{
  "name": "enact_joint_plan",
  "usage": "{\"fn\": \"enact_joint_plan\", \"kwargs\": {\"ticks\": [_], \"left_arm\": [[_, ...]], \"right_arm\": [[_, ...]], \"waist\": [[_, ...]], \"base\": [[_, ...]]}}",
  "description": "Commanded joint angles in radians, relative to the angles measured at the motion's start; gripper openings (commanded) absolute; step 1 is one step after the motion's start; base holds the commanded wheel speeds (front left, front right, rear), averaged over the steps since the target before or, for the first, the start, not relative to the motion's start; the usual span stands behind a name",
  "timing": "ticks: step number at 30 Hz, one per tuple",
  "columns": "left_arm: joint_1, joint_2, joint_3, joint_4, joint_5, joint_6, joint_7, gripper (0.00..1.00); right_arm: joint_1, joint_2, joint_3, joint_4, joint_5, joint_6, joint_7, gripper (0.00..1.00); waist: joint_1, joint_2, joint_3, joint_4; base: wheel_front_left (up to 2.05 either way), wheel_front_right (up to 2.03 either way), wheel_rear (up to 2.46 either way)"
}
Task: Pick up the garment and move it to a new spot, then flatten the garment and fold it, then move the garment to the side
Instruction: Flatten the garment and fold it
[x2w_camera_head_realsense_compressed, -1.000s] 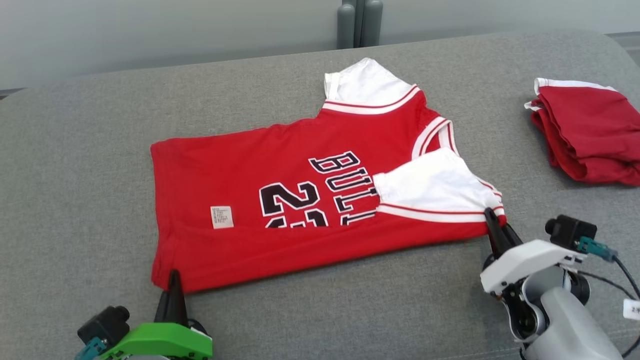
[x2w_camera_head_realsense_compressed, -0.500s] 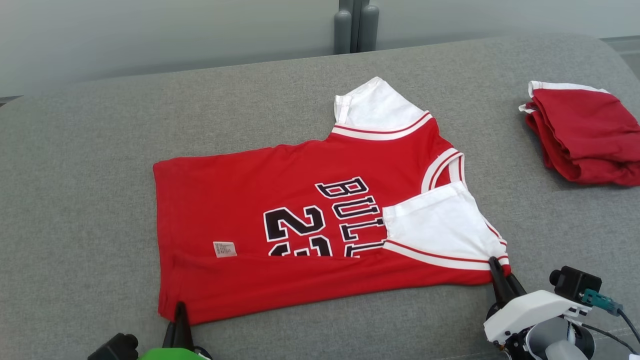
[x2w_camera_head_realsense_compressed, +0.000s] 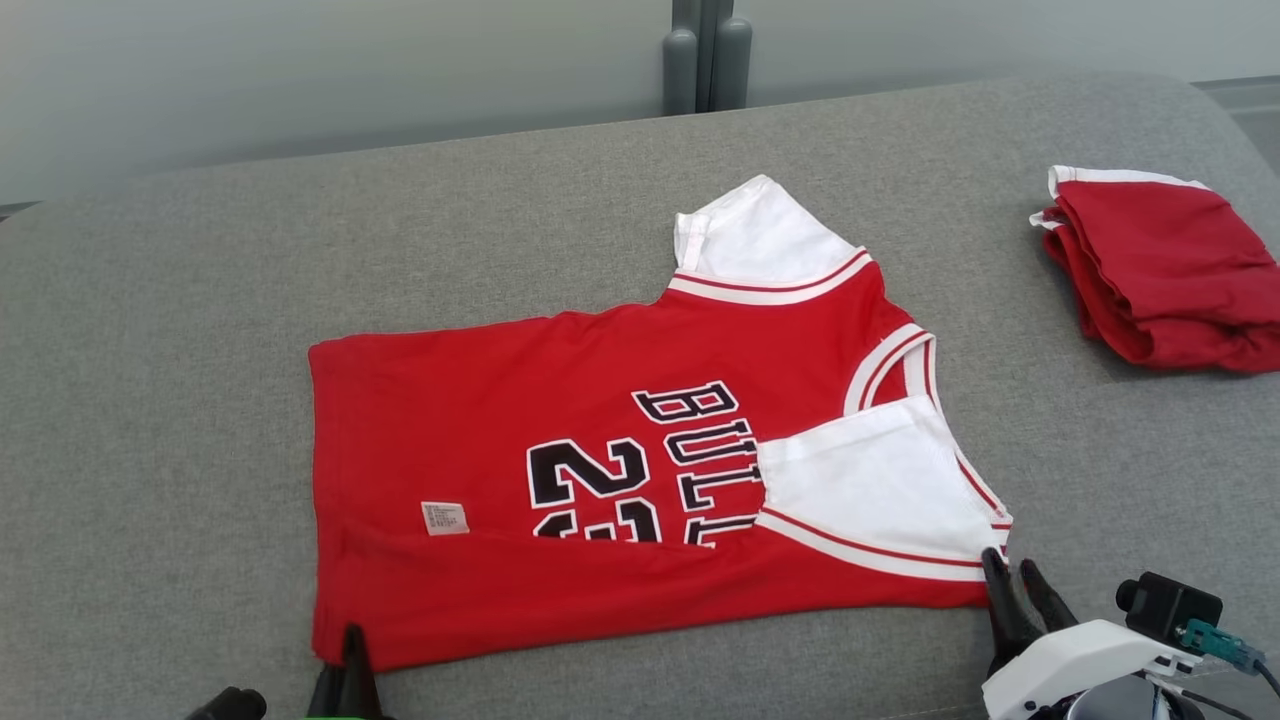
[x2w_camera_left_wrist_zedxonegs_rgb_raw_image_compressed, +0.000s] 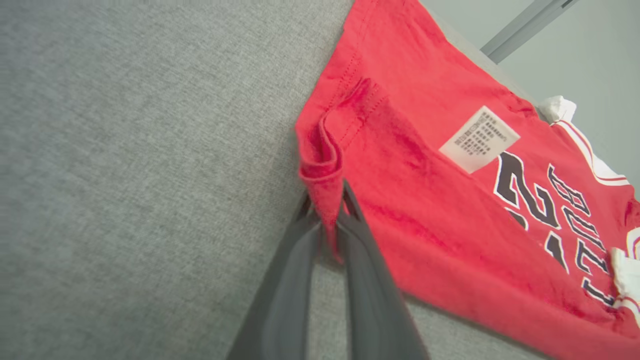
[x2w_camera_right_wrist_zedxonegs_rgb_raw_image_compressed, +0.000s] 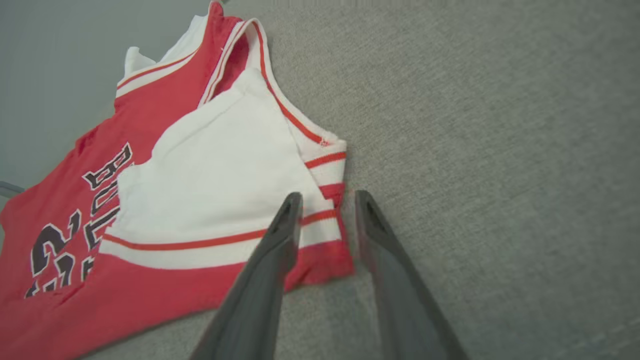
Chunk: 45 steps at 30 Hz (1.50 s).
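The garment (x2w_camera_head_realsense_compressed: 560, 430) is lying on the cushion (x2w_camera_head_realsense_compressed: 200, 300). A folded pile (x2w_camera_head_realsense_compressed: 1170, 270) is sitting at its two o'clock.

Grey woven fabric surface (x2w_camera_head_realsense_compressed: 180, 330), far edge rounded; pale grey-green wall (x2w_camera_head_realsense_compressed: 300, 70) behind; grey upright posts (x2w_camera_head_realsense_compressed: 708, 55) at centre

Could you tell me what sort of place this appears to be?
Probably an indoor garment-folding test area: a grey upholstered surface holds a spread red jersey and a folded red garment, with a plain pale wall behind.
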Motion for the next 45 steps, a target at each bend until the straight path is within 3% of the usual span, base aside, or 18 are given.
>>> {"fn": "enact_joint_plan", "kwargs": {"ticks": [1,10,18,28,37,45], "left_arm": [[0.018,0.020,0.006,-0.011,0.005,0.011,0.009,1.00],[-0.004,0.087,0.011,-0.070,0.047,0.037,0.022,1.00],[-0.159,0.198,-0.019,-0.088,0.119,0.033,0.097,1.00],[-0.452,0.320,-0.086,0.084,0.203,-0.003,0.261,1.00],[-0.639,0.355,-0.130,0.249,0.246,-0.028,0.348,1.00],[-0.714,0.382,-0.157,0.339,0.257,-0.042,0.409,1.00]], "right_arm": [[0.013,-0.005,-0.002,-0.014,0.002,-0.001,-0.007,1.00],[0.043,-0.005,-0.039,-0.076,-0.030,-0.001,-0.006,1.00],[0.024,-0.005,-0.073,-0.201,-0.099,-0.001,0.024,1.00],[-0.042,-0.005,-0.015,-0.347,-0.145,-0.001,0.090,1.00],[-0.116,-0.005,0.039,-0.389,-0.157,-0.001,0.107,1.00],[-0.142,-0.007,0.059,-0.384,-0.159,-0.001,0.109,1.00]], "waist": [[0.0000,-0.0001,-0.003,-0.005],[0.0000,-0.0001,-0.027,-0.031],[0.0000,-0.0001,-0.020,-0.058],[0.0000,-0.0001,0.081,-0.107],[0.0000,-0.0001,0.179,-0.139],[0.0000,-0.0001,0.202,-0.148]], "base": [[0.00,0.00,0.00],[0.00,0.00,0.00],[0.00,0.00,0.00],[0.00,0.00,0.00],[0.00,0.00,0.00],[0.00,0.00,0.00]]}}
